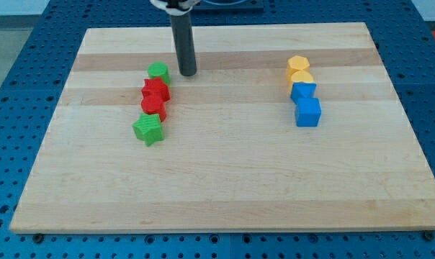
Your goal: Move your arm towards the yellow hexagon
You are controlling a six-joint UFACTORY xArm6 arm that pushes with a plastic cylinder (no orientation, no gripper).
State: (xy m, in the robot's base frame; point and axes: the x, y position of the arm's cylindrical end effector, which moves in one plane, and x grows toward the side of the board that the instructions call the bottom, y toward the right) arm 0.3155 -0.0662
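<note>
board: pale wooden board on a blue perforated table, fills most of the view.
green star: nearest block of the left column, near the board's left-centre, touching or almost touching the red block just beyond it.
blue cube: nearest block of the right column, on the board's right half, well apart from the left column.
red block, near: just beyond the green star, shape hard to tell, pressed against the next red one.
blue block, far: directly beyond the blue cube, touching it, exact shape unclear.
red block, far: stacked in line beyond the near red one, shape unclear, touching the green block farther back.
yellow block, near: rounded top, just beyond the blue pair, touching both neighbours.
green round block: far end of the left column, looks like a cylinder.
my tip: plain rod end, no jaws to part or close, clamped on nothing; sits just right of the green round block, small gap, not touching.
yellow hexagon: task block, far end of the right column, far-right part of the board, touching the near yellow block; well to the right of my tip.
rod: dark, upright, runs out of the top of the view.
</note>
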